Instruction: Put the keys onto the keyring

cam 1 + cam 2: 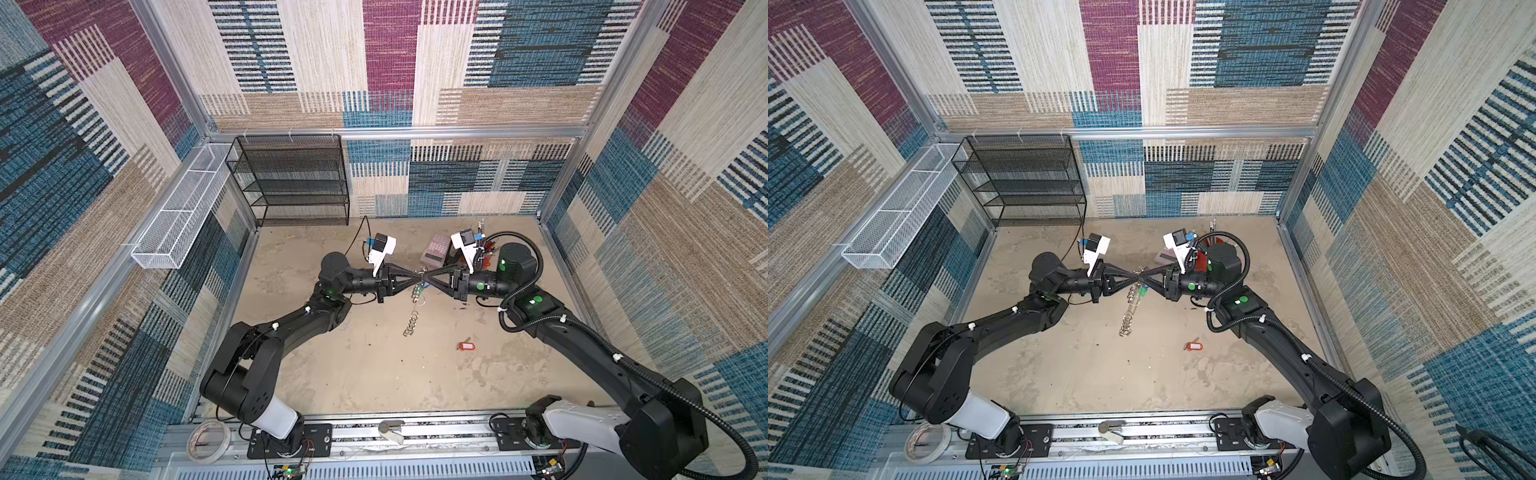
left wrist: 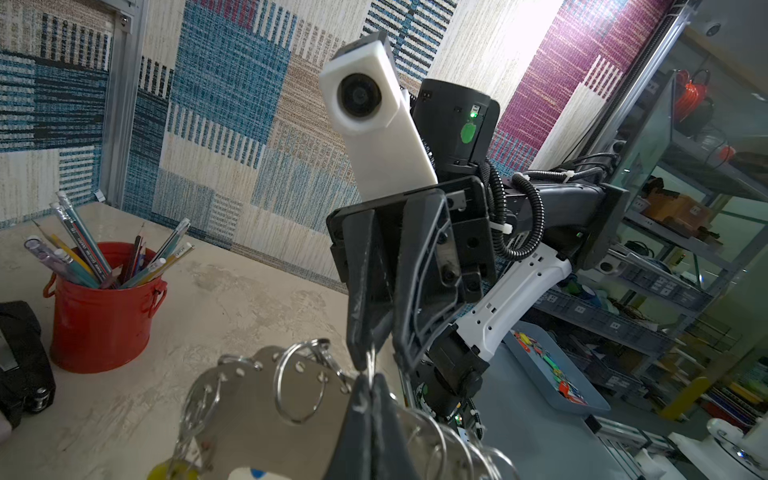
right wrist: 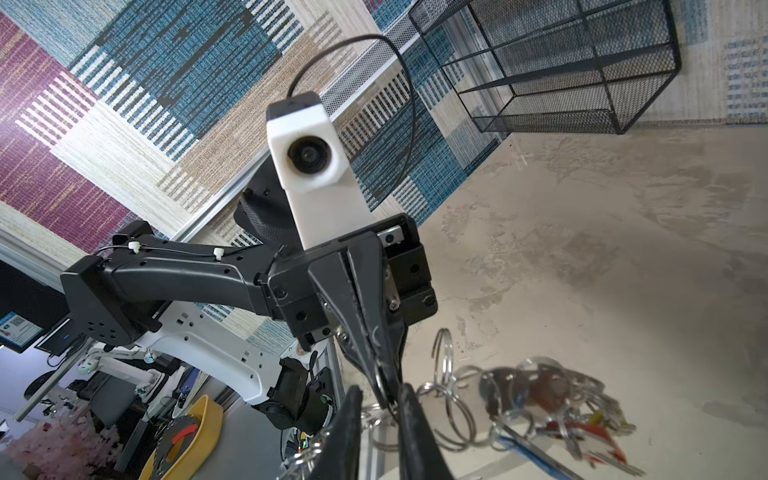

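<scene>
In both top views the two arms meet tip to tip above the middle of the bench. The left tool is shut tight on the top of the keyring. The right tool is right against it. The keyring hangs down from the tips as a string of silver rings, with a green tag near the top. I cannot tell if its low end touches the bench. One key with a red tag lies flat on the bench, well apart from the keyring and nearer the right arm. A black mesh shelf stands at the back.

In the left wrist view the left tool is pinched shut on a silver ring at the edge of the keyring's grey band. The right tool points at it, and one of its fingers touches that ring. A red pot full of pencils stands on the bench.

In the right wrist view the right tool has its two fingers a little apart. The tip of the left tool, with a ring in it, sits in the gap. I cannot tell if the right tool has hold of anything. More rings and blurry keys hang just beside.
</scene>
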You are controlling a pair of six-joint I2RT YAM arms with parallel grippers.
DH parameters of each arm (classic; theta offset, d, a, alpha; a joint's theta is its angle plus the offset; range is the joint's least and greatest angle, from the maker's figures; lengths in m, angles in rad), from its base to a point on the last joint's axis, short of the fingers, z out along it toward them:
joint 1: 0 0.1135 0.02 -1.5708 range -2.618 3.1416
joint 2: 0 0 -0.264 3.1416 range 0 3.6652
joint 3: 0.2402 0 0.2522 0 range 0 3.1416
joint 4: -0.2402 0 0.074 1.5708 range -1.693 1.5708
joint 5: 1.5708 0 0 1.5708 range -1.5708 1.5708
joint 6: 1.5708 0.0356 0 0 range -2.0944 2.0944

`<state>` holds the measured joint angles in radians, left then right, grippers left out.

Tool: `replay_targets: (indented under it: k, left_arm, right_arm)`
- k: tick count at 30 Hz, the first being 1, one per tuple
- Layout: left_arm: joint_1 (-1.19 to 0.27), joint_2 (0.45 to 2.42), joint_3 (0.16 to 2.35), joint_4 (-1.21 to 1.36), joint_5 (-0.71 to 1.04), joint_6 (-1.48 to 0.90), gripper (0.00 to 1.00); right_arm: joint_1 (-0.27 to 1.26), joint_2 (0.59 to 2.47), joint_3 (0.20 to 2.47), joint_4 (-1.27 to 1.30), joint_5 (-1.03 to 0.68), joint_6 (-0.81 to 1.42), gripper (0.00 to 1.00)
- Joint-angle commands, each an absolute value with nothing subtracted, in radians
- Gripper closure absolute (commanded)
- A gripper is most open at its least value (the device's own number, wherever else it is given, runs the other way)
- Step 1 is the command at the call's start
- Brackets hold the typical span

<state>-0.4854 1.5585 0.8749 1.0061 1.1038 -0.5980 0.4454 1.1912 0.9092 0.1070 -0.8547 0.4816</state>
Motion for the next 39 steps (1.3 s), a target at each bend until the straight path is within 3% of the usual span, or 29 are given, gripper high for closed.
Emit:
replay_targets:
  k: [1, 7, 13, 20, 30, 39]
  left_arm:
    - [-0.486, 1.550, 0.890, 1.023, 1.104, -0.580, 1.00]
    - [-0.486, 1.540, 0.894, 0.966, 1.099, -0.541, 1.00]
    - [-0.486, 1.522, 0.902, 0.878, 1.082, -0.490, 1.00]
    - [-0.483, 1.425, 0.885, 0.622, 0.980, -0.348, 0.70]
    - [-0.470, 1.114, 0.818, 0.139, 0.798, -0.070, 0.43]
    - [-0.472, 1.020, 0.857, -0.152, 0.669, 0.147, 0.50]
  right_arm:
    - [0.455, 1.198, 0.918, 0.126, -0.878, 0.471, 0.87]
    - [0.463, 1.197, 0.909, 0.127, -0.872, 0.471, 1.00]
    - [0.466, 1.192, 0.911, 0.120, -0.841, 0.459, 1.00]
    - [0.483, 1.206, 0.928, 0.031, -0.753, 0.358, 1.00]
    - [0.517, 1.166, 0.847, 0.090, -0.767, 0.209, 1.00]
    - [0.568, 1.112, 0.716, 0.222, -0.703, 0.021, 1.00]
